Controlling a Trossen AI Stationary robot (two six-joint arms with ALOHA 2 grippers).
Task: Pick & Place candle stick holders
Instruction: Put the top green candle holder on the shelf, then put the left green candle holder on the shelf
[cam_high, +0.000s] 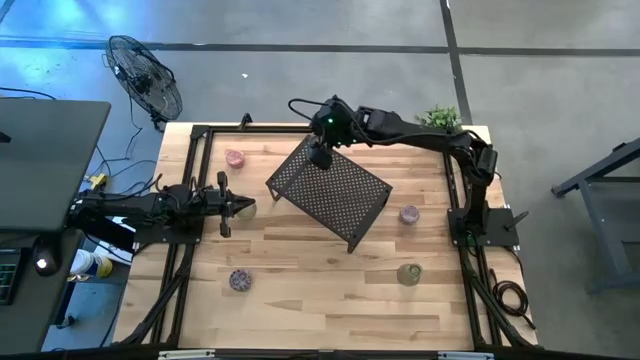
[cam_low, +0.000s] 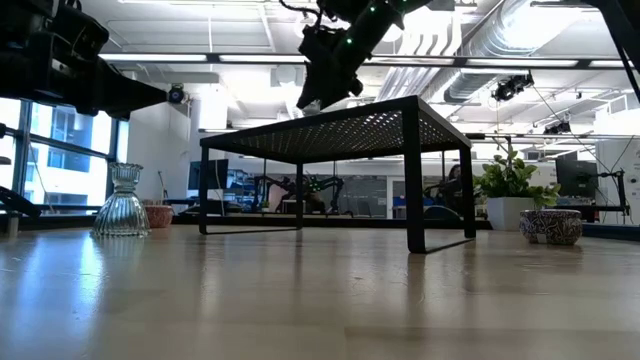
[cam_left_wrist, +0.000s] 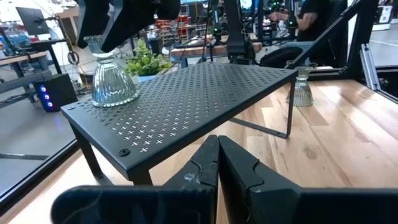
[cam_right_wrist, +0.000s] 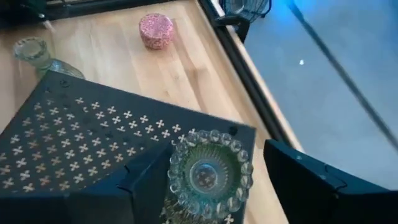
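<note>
A clear ribbed glass candle stick holder (cam_right_wrist: 208, 174), with a beaded rim and a flared fluted base, stands upright on a corner of the black perforated metal rack (cam_high: 328, 191), at that rack's upper left end in the high view; the right tool (cam_right_wrist: 205, 186) is spread open around it, one dark finger on each side, not closed on the glass. In the left wrist view the same holder (cam_left_wrist: 112, 79) sits at the upper left of the frame. A round pink glittery candle stick holder (cam_high: 235, 158) lies on the pale wooden worktop (cam_high: 300, 290) toward the upper left, a purple speckled one (cam_high: 239, 280) at the lower left, a mauve one (cam_high: 409, 214) right of the rack, and a pale green one (cam_high: 409, 273) below it. The left tool (cam_left_wrist: 217, 163) has its fingers pressed together, empty, at the worktop's left edge beside another clear holder (cam_high: 245, 208). No writing can be read.
</note>
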